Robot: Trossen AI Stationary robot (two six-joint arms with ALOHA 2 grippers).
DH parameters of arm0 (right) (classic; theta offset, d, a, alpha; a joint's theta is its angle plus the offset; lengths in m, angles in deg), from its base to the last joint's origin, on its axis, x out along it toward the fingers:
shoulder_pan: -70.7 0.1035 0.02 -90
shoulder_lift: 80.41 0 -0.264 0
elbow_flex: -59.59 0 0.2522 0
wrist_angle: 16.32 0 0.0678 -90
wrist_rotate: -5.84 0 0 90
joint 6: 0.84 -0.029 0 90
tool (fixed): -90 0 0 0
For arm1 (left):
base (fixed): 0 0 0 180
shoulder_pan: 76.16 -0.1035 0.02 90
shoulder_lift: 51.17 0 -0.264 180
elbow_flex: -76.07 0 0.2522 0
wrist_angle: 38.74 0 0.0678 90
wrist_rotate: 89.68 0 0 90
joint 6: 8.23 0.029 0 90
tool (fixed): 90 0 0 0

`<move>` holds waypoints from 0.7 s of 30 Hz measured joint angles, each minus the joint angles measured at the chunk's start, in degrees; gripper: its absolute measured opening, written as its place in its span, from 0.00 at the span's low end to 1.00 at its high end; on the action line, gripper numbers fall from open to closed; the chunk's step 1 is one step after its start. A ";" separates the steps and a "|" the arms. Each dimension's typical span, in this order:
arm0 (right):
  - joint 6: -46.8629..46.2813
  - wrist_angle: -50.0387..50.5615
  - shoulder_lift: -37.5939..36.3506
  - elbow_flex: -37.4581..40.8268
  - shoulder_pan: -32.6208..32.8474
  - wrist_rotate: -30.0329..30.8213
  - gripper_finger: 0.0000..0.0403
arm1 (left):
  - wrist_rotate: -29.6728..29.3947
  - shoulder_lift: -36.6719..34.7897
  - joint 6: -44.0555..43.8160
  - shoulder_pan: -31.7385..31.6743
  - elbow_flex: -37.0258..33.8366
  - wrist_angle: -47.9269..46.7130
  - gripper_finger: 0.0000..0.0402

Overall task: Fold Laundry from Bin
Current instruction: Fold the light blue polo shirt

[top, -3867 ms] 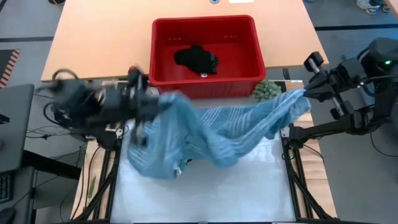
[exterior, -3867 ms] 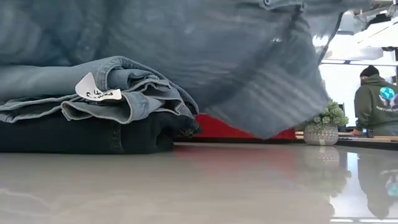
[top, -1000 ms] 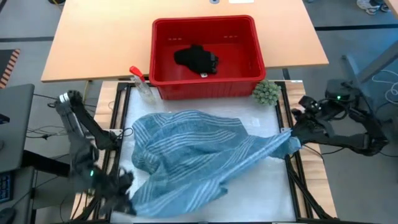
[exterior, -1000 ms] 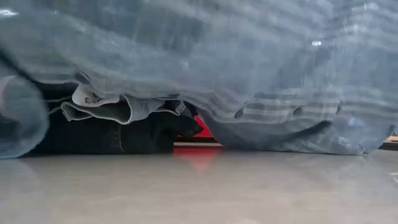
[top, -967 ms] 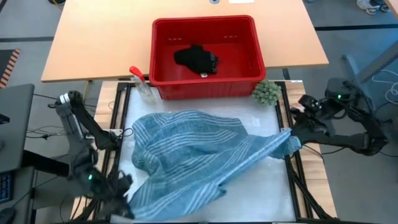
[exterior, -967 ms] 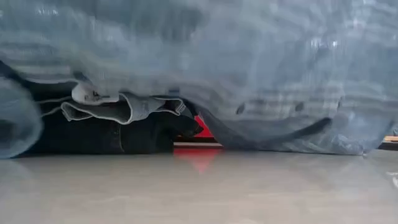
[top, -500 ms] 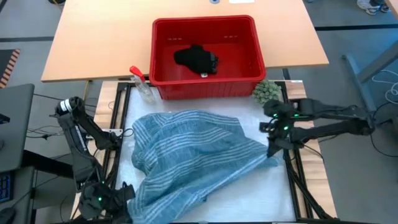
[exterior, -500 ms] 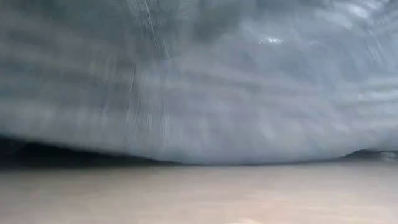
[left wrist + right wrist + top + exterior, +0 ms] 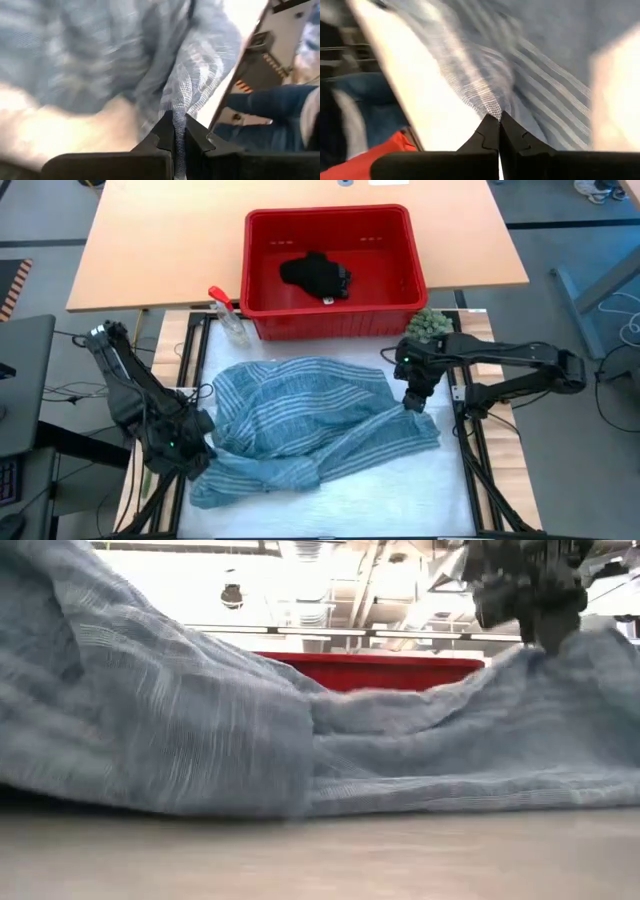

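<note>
The striped shirt [image 9: 310, 425] lies spread and rumpled on the white table [image 9: 400, 490], just in front of the red bin [image 9: 415, 275]. The left tool [image 9: 190, 448] sits at the shirt's corner farthest from the bin on the left side, fingers pressed together on a pinch of striped cloth, and the left wrist view shows the fabric caught right between them. The right tool [image 9: 413, 400] is down on the shirt's right edge, nearer the bin, and it too is clamped tight on a fold of the shirt, the weave running straight into its closed tips. Inside the bin, a small black piece [image 9: 315, 275] rests on the floor of the tub. A spray bottle [image 9: 228, 318] stands beside the bin's left front corner, and a small potted green plant sits by its right front corner.
</note>
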 joint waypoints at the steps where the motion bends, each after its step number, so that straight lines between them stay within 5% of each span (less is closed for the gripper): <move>1: 0.00 1.83 0.72 0.00 -0.28 1.17 0.05 | 1.05 -0.73 -0.64 0.01 0.00 -1.55 0.00; 9: 0.51 13.53 4.15 -0.02 0.09 7.78 0.05 | 12.97 -1.08 -1.63 1.03 -3.10 -2.62 0.00; 21: 1.39 9.19 8.53 -0.02 0.04 8.90 0.12 | 13.33 2.90 1.65 1.74 -7.93 1.98 0.06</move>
